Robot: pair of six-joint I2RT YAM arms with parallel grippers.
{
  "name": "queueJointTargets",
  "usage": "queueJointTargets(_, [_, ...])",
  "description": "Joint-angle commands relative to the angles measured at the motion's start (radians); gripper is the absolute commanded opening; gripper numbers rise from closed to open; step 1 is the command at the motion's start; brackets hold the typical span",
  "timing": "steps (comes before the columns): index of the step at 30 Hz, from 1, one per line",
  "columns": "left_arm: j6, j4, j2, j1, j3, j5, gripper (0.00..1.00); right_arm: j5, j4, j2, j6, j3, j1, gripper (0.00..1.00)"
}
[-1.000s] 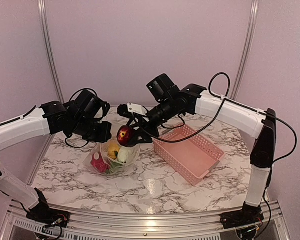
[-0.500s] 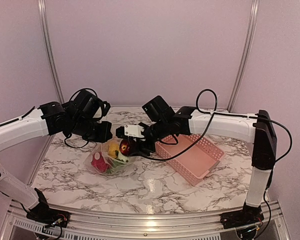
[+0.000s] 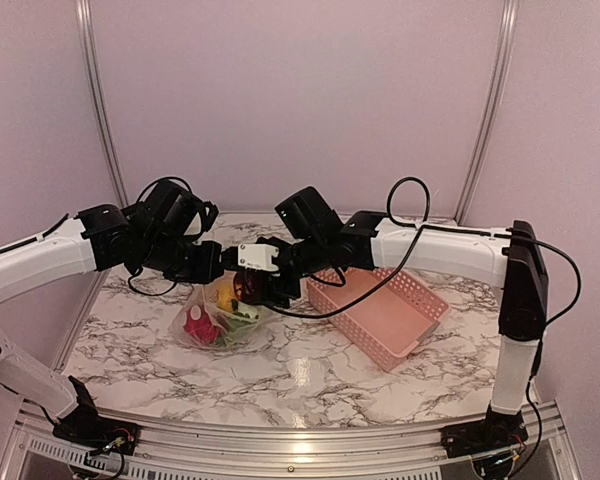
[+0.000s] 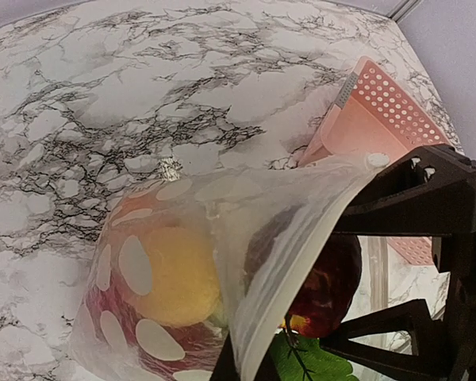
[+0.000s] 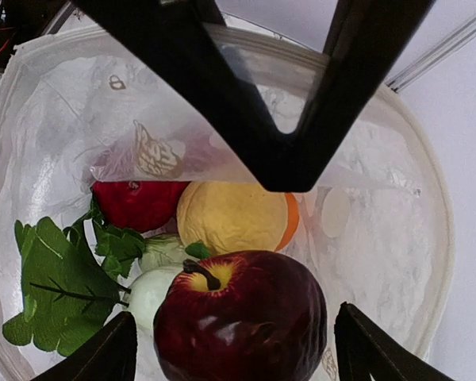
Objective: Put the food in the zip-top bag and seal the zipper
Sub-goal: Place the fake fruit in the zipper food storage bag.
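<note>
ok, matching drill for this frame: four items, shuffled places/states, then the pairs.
1 dark red apple
2 pink basket
3 left gripper
4 right gripper

A shut on the zip-top bag edge
B on the table, right of the bag
C open, straddling the apple
D in the bag, beside the leafy green

Pairs: 1-D, 2-B, 3-A, 4-C.

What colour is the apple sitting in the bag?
The apple is dark red, yellow around its stem; clearest in the right wrist view.
</note>
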Motion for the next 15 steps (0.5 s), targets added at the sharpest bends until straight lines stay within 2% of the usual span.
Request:
queueJointTargets(1, [0.007,0.020,-0.022,0.000,-0.016,0.012,0.00,-0.009,-0.036,-0.029,0.026,0.038,0.017,0.84])
queueJointTargets(4, [0.010,0.022,-0.024,0.004,-0.022,0.014,0.00,-0.041,-0.056,-0.084,0.045,0.027,0.014,0.86])
queueJointTargets(9, [0.027,0.026,-0.029,0.007,-0.028,0.016,0.00,-0.124,-0.183,-0.172,-0.001,0.034,0.000,0.84])
queueJointTargets(15, [0.045,0.042,-0.047,0.015,-0.046,0.027,0.00,-0.131,-0.340,-0.206,-0.182,-0.018,-0.001,0.68])
